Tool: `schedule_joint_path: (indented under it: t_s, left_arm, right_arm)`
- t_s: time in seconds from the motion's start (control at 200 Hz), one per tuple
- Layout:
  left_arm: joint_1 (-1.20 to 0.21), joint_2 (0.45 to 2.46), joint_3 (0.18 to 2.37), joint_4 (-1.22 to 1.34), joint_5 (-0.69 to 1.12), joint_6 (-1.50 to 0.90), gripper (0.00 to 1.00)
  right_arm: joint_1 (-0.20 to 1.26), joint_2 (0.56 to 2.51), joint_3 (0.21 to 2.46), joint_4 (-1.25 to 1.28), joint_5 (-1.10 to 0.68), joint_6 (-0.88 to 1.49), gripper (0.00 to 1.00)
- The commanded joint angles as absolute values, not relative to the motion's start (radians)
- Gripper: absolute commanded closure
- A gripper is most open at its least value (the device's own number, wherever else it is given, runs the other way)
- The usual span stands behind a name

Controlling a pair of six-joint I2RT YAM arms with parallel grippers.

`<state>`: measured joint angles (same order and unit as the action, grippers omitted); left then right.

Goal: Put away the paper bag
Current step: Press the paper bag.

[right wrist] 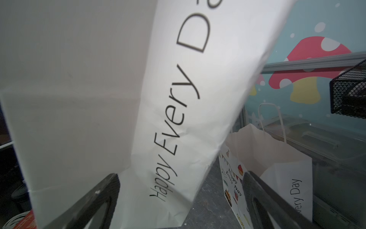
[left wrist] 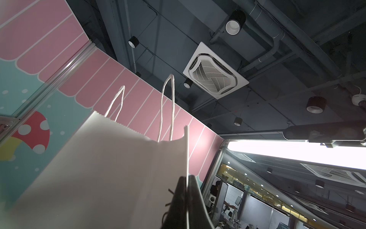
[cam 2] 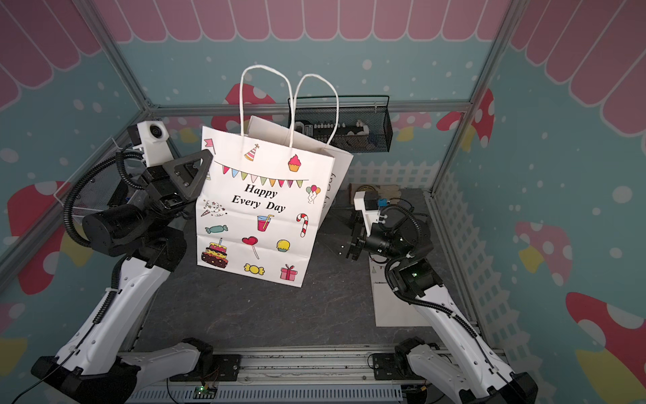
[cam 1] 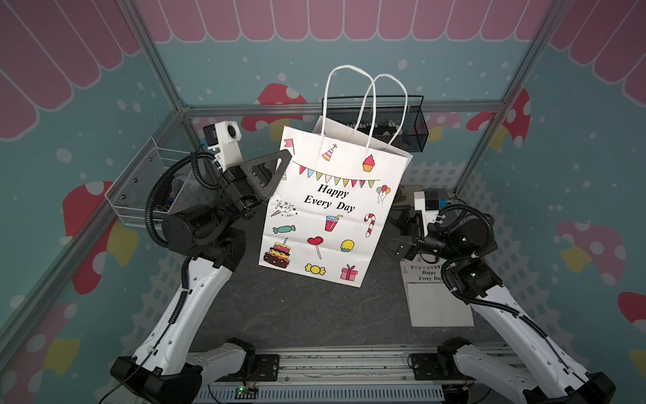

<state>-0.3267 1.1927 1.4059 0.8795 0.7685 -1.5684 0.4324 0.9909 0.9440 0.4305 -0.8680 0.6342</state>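
1. Pinched shut on the upper left edge of the paper bag (cam 1: 328,210): left end effector (cam 1: 285,157), jaws flat against the paper.
2. Held upright with a slight tilt over the middle of the dark bench (cam 1: 297,314), mouth upward, printed face toward the camera head in both top views.
3. Possibly lifted clear of the bench at the bottom edge; contact hard to judge from above.
4. Spread wide and gripping nothing: right end effector (right wrist: 181,178), low at the bag's right, pointed at the lettered side panel.
5. Lying flat on the bench beneath the right arm: second printed bag (cam 1: 437,304).
6. Fixed to the back wall behind the bag: black mesh basket (cam 1: 412,126).
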Motion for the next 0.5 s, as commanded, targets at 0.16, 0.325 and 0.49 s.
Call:
schedule_joint_path:
  t_s: [0.16,0.325,0.49]
  left_arm:
    - [-0.321,1.209,1.439,0.945,0.787,-1.636,1.00]
    - [-0.333,1.216,1.443,0.952,0.788,-1.645,1.00]
    - [-0.347,1.209,1.454,0.942,0.788,-1.638,1.00]
  right_arm:
    - [0.430,1.127,0.876,0.961,-1.018,0.971,0.01]
    - [0.433,1.143,0.874,1.025,-1.013,1.014,0.01]
    - [0.433,1.112,0.883,0.827,-0.968,0.874,0.01]
